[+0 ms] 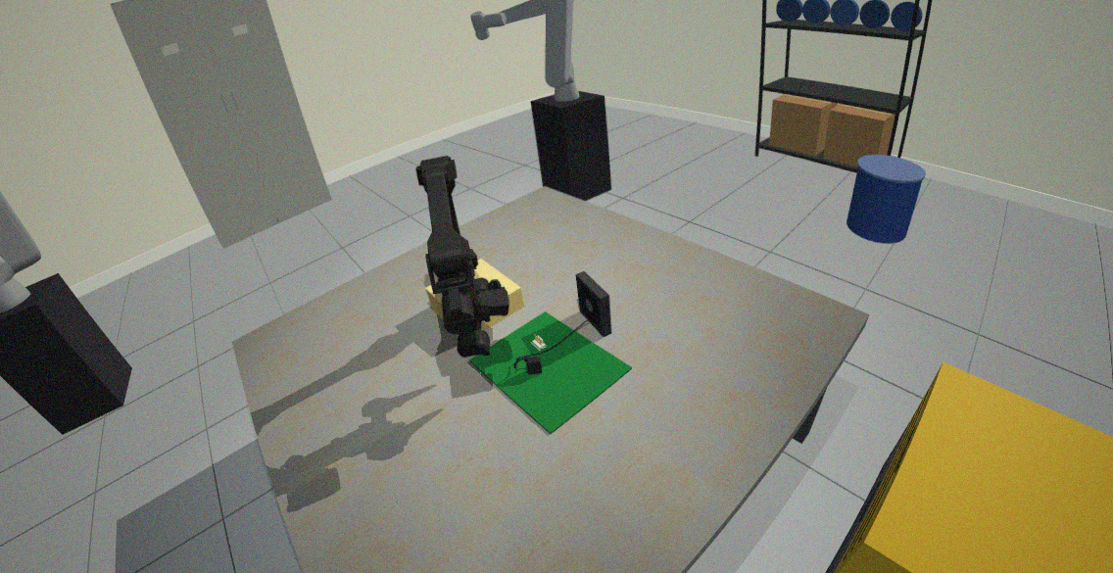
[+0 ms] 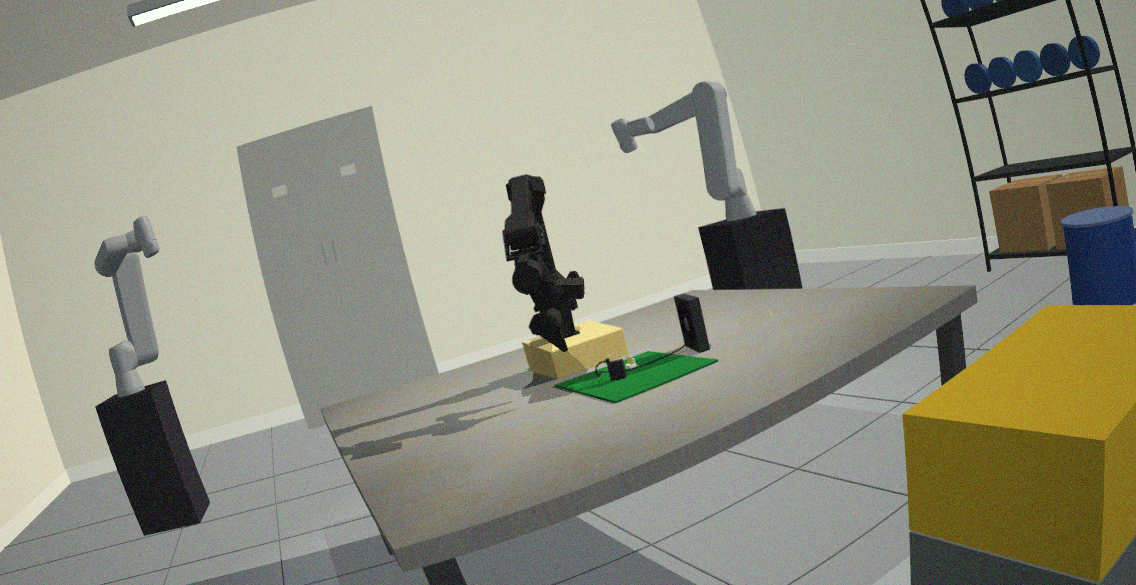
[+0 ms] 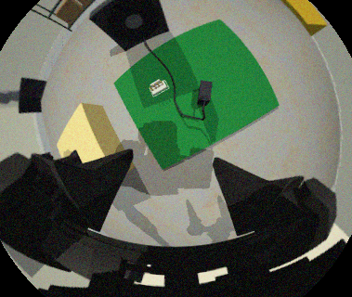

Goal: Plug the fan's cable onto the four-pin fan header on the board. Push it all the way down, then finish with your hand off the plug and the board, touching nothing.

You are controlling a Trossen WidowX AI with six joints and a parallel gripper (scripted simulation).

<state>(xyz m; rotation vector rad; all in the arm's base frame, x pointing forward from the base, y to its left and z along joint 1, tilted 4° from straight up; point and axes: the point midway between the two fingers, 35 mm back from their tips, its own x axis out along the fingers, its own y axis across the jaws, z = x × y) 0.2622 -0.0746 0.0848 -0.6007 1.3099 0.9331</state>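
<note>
The green board (image 1: 568, 390) (image 2: 659, 374) (image 3: 243, 69) lies flat on the table. The small white four-pin header (image 1: 537, 343) (image 3: 157, 87) stands on it near the far edge. The black plug (image 1: 531, 364) (image 2: 616, 368) (image 3: 204, 92) lies on the board, apart from the header. Its thin cable (image 3: 170, 77) runs back to the black fan (image 1: 593, 303) (image 2: 691, 322) (image 3: 133, 15), which stands upright beside the board. My gripper (image 1: 474, 345) (image 2: 556, 336) (image 3: 175, 157) is open and empty. It hangs above the table by the board's near-left edge, apart from the plug.
A pale yellow box (image 1: 506, 282) (image 2: 592, 346) (image 3: 89, 130) sits on the table behind my arm. Grey robot arms on black pedestals (image 1: 570, 144) (image 2: 151, 461), a blue barrel (image 1: 884, 197), a shelf rack (image 1: 845, 55) and a yellow crate (image 1: 1004, 483) stand around the table.
</note>
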